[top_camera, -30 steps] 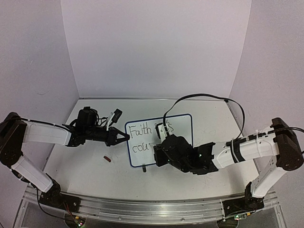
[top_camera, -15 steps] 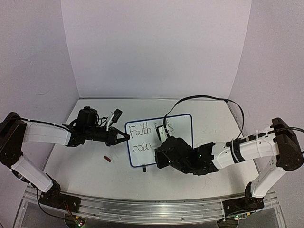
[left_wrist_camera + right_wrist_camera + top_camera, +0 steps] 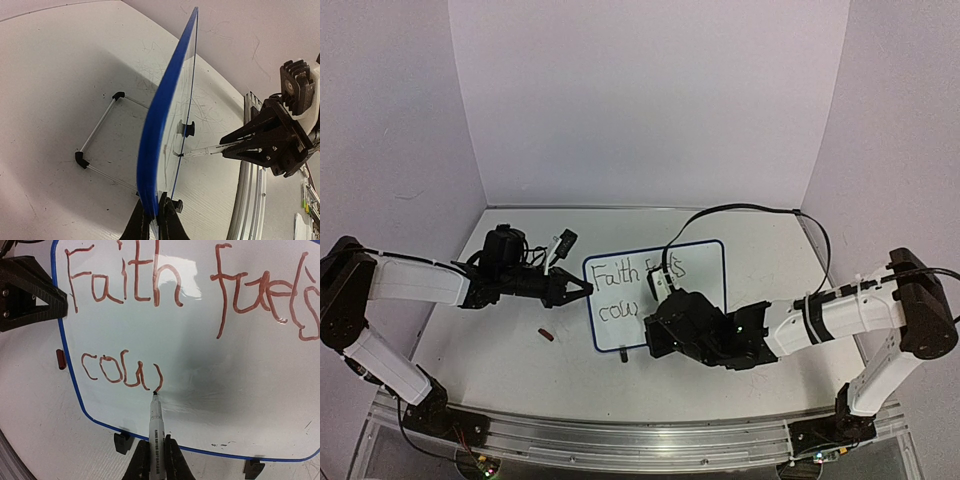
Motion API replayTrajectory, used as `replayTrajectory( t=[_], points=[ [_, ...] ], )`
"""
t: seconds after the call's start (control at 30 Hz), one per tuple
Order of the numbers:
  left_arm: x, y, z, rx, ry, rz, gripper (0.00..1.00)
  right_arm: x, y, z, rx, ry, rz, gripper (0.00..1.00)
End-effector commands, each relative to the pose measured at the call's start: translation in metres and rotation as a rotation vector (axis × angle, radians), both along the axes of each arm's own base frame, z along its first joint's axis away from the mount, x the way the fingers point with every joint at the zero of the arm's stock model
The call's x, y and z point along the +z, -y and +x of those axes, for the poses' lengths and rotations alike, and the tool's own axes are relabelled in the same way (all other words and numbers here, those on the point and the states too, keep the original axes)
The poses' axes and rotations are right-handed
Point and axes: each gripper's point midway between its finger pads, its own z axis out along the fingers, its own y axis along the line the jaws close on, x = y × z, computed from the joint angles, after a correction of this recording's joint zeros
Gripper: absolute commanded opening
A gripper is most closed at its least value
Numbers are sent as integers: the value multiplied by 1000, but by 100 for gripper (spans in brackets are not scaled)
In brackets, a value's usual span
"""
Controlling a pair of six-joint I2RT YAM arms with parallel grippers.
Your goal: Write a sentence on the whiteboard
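Right wrist view: the right gripper (image 3: 154, 442) has its two fingers closed tight on the barrel of a thin marker (image 3: 155, 422); the marker's long axis runs straight out from the fingers, dark tip foremost, and the tip touches the whiteboard (image 3: 230, 390) at the bottom end of the last stroke of the lower line; the sentence (image 3: 156, 286) so far reads "Faith fuels" along the top and "cou" plus one more curved stroke below, in reddish-brown ink, both lines running left to right along the board's longer side; two small black feet (image 3: 123, 442) show under the near blue rim.

In the left wrist view the left gripper (image 3: 156, 212) is pinched shut on the board's blue left rim, seen edge-on; the board stands on its long edge, leaning back onto a thin wire stand (image 3: 97, 131) behind it.

In the top external view the board sits mid-table between the two arms, longer side left to right, written face turned toward the near side and upward; a small dark-red cylinder (image 3: 547, 334) lies on the table (image 3: 490, 375) just near-left of the board, apart from it.
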Motion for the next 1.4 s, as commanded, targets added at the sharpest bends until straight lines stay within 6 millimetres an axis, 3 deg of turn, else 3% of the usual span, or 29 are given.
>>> replayTrajectory(
  t=[0.0, 0.57, 1.37],
  points=[
    [-7, -6, 12, 54, 29, 60, 0, 9, 0, 9, -48, 36, 7, 0],
    [-9, -7, 12, 53, 27, 63, 0, 35, 3, 25, -98, 107, 42, 0],
    [-10, -7, 11, 51, 26, 64, 0, 51, 15, 33, -154, 144, 84, 0]
  ],
)
